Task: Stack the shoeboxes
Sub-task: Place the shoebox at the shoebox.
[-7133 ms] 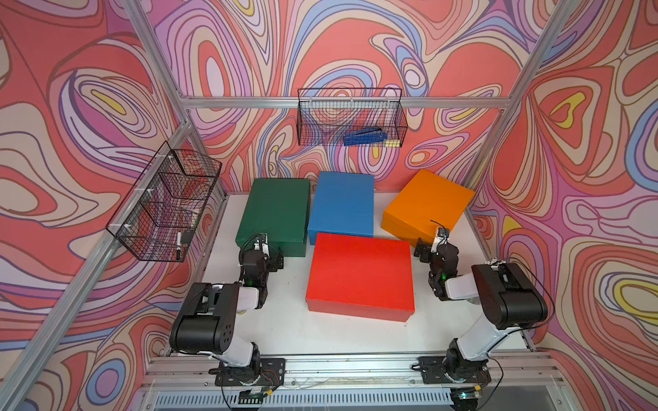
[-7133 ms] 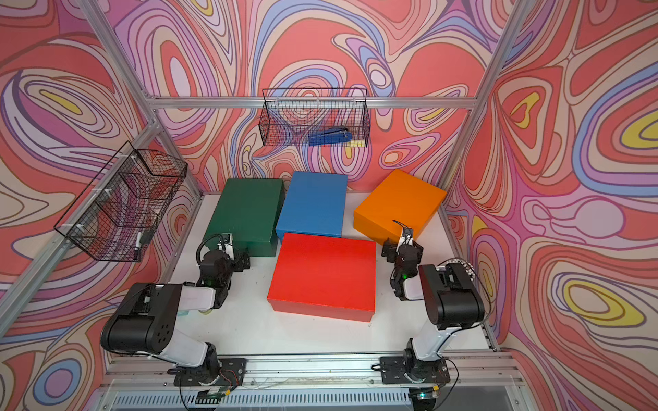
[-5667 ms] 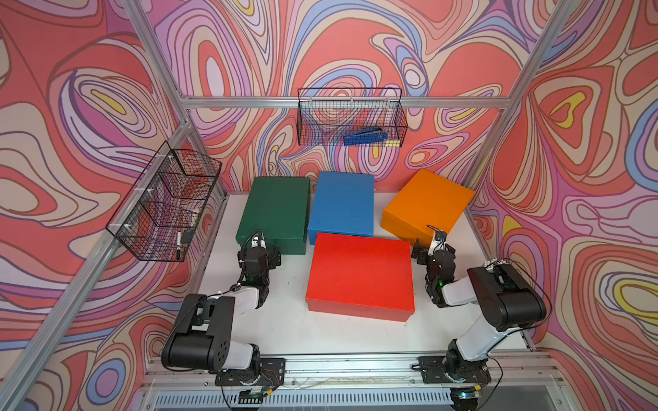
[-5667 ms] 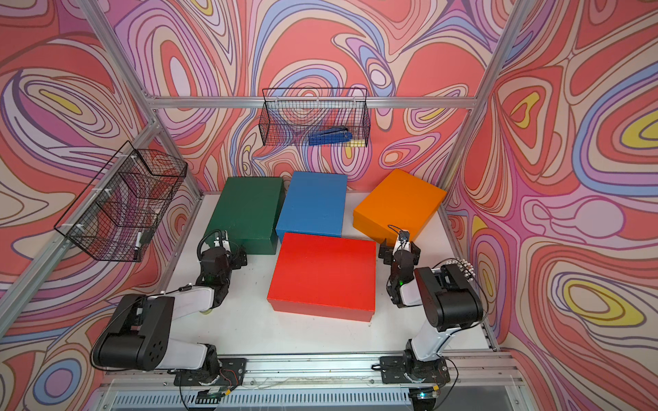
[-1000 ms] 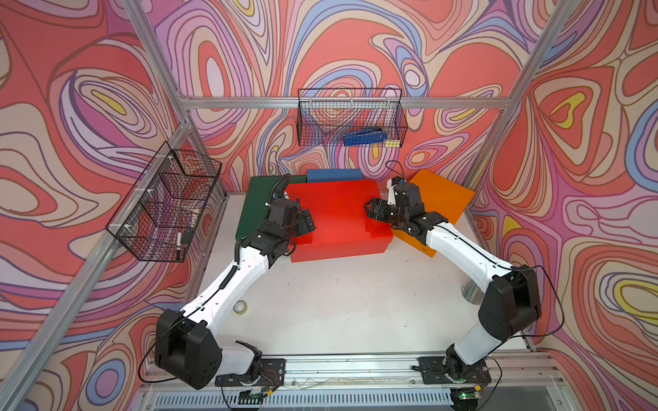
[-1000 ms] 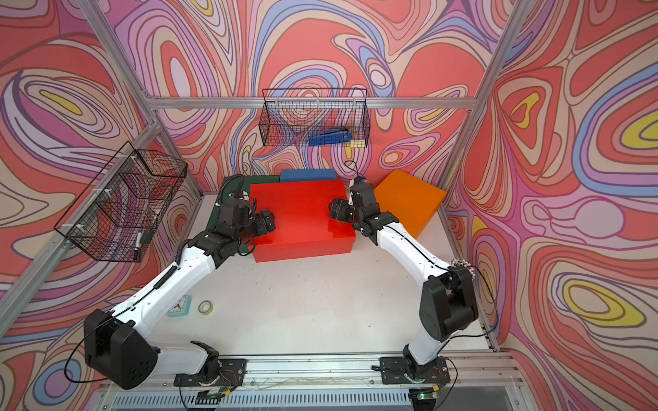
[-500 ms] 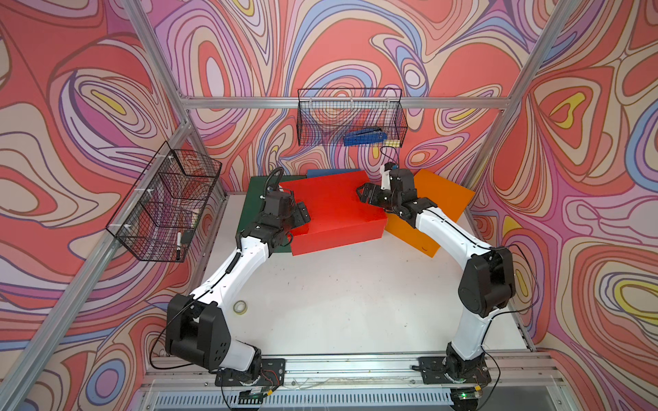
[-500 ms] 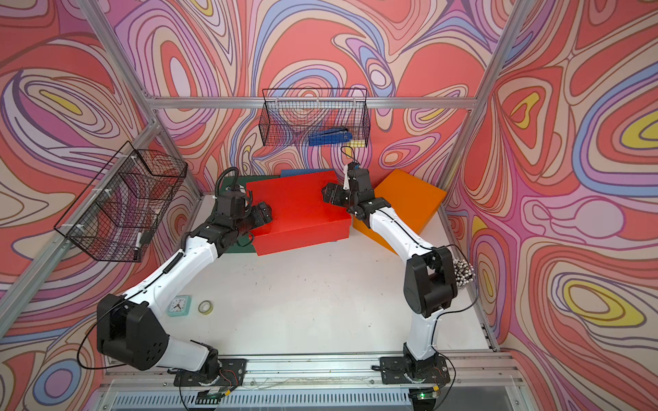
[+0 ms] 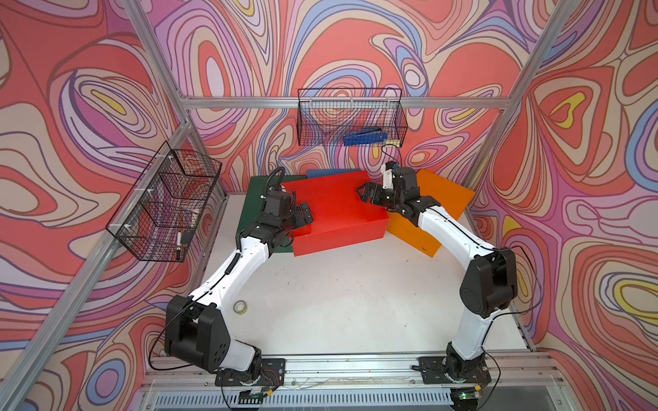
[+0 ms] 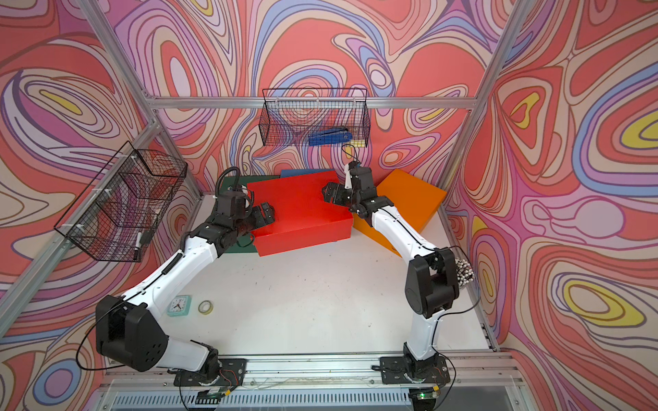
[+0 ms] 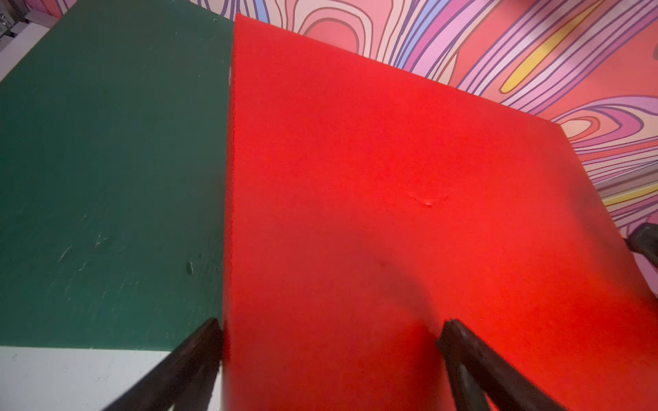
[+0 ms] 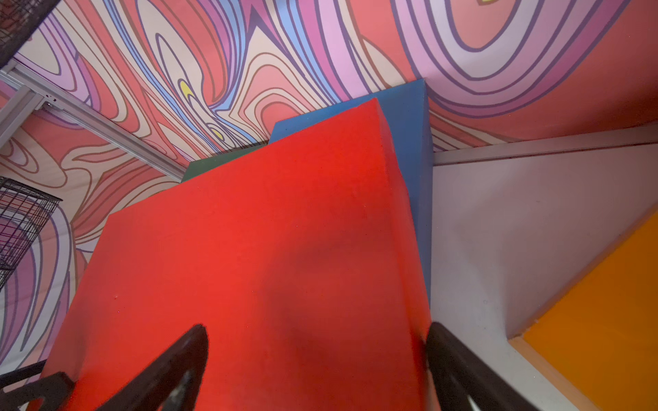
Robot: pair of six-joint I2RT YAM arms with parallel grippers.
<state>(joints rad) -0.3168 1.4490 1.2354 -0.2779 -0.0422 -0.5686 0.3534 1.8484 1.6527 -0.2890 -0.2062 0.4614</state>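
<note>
Now, red shoebox (image 9: 334, 210) skewed atop blue shoebox (image 9: 320, 173), left fingers (image 11: 178, 366) and right fingers (image 12: 174, 363) spread at its edges

A white table (image 9: 338, 302) is enclosed by walls (image 9: 356, 42) covered in swirling red, pink, purple, blue and yellow bands and braced by silver metal posts (image 9: 151, 46), with one black wire basket (image 9: 320, 121) hung on the back wall and a second basket (image 9: 160, 213) hung on the side wall.

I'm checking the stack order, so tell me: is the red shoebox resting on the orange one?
No, the red shoebox lies over the blue shoebox, and the orange shoebox sits apart with bare table between.
</note>
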